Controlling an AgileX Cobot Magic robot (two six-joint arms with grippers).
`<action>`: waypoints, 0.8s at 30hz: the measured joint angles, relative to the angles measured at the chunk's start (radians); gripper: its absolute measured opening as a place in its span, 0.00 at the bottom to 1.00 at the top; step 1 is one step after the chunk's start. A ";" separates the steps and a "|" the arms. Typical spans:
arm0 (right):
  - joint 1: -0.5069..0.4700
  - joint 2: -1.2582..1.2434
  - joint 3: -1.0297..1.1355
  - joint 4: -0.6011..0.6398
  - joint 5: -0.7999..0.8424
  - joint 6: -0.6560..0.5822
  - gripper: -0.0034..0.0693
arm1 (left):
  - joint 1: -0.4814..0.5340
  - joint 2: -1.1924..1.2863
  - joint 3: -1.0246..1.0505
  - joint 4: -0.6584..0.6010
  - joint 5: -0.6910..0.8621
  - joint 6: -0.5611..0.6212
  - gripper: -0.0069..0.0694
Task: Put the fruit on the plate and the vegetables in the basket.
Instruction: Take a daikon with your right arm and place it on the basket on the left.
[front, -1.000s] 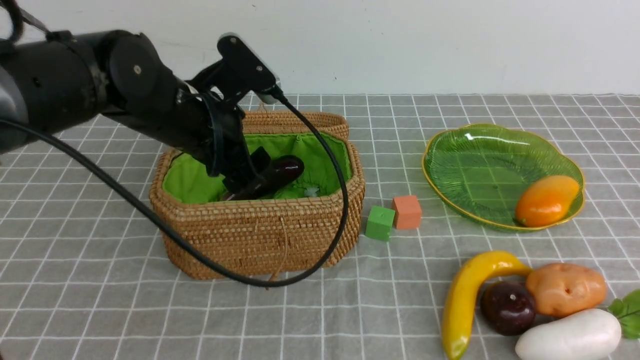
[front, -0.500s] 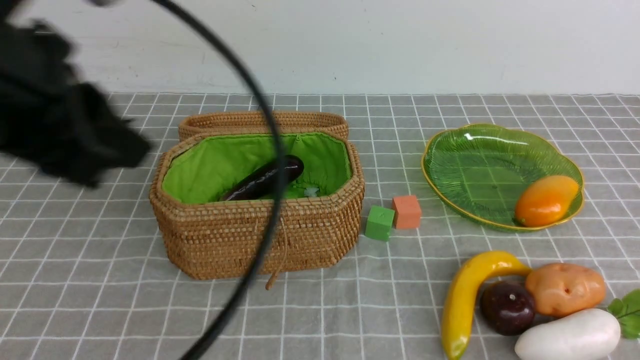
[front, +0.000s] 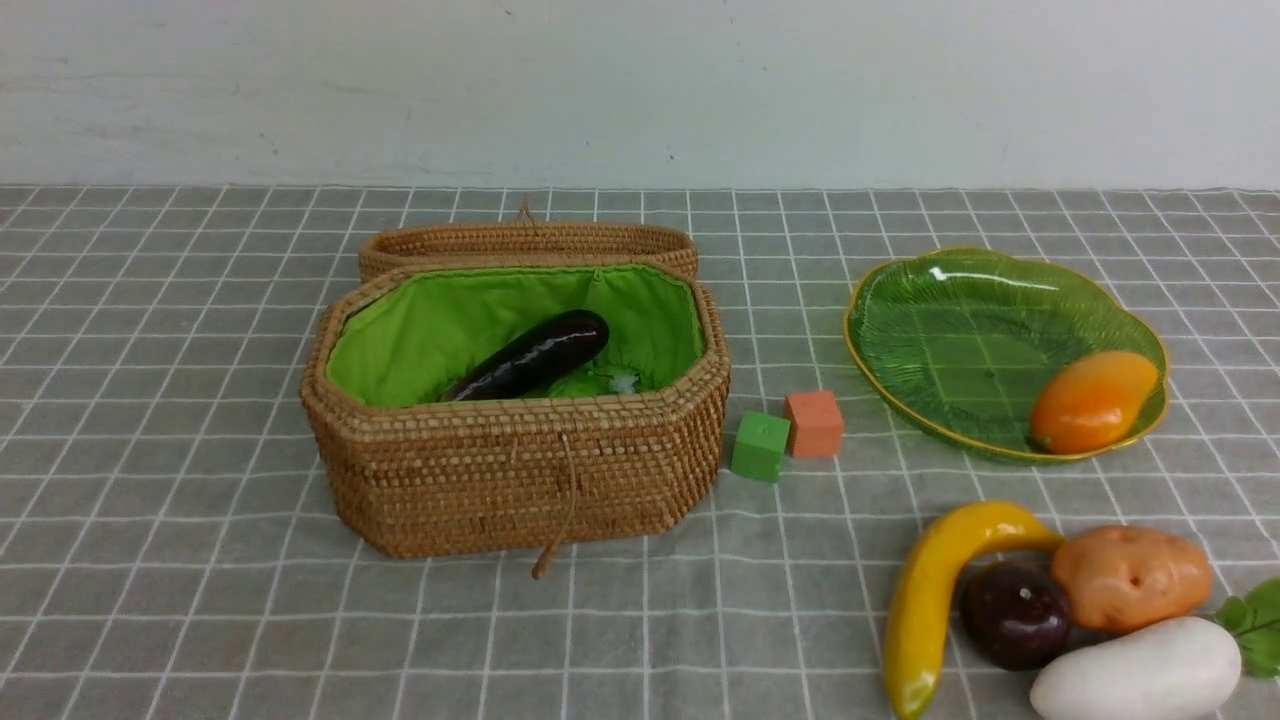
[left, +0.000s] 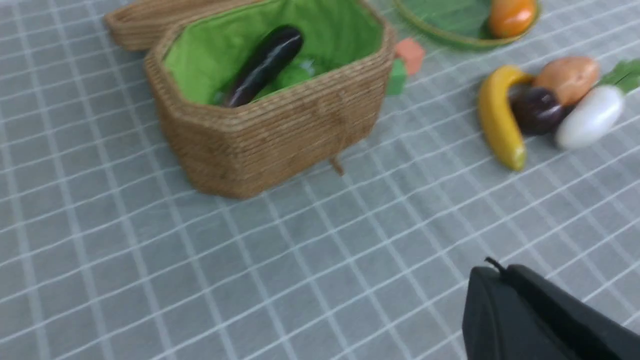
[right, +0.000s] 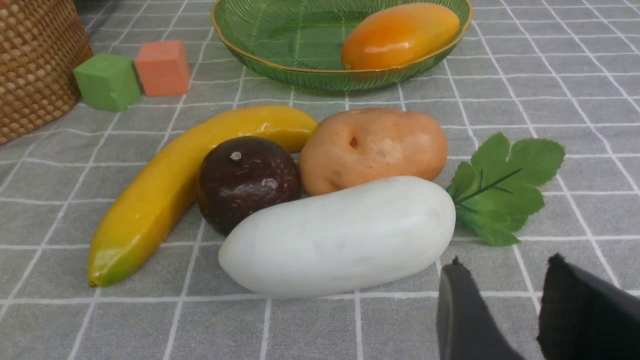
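Note:
The wicker basket (front: 520, 470) stands open with the dark purple eggplant (front: 535, 355) lying inside on a light green gourd (front: 585, 383). The mango (front: 1092, 400) lies on the green plate (front: 950, 310). The banana (front: 930, 600), maroon fruit (front: 1015, 615), potato (front: 1130, 578) and white radish (front: 1135, 672) lie together at the front right. No arm shows in the front view. My left gripper (left: 492, 270) is shut and empty, well in front of the basket (left: 280, 130). My right gripper (right: 505, 270) is open and empty, just short of the radish (right: 340, 235).
A green cube (front: 760, 446) and an orange cube (front: 814, 423) sit between basket and plate. The basket lid (front: 525, 243) lies open behind it. The radish leaves (right: 500, 187) spread beside the right gripper. A white wall closes the far table edge.
My left arm has let go of the eggplant, pulled up and left out of the basket, and left the front view. The eggplant stays in the basket.

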 joint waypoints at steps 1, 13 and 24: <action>0.000 0.000 0.000 0.000 0.000 0.000 0.38 | 0.000 -0.051 0.058 -0.027 -0.052 -0.001 0.07; 0.000 0.000 0.000 0.000 0.000 0.000 0.38 | 0.000 -0.169 0.280 -0.079 -0.082 -0.018 0.07; 0.000 0.000 0.000 0.000 0.000 0.000 0.38 | 0.025 -0.197 0.376 0.138 -0.468 -0.174 0.07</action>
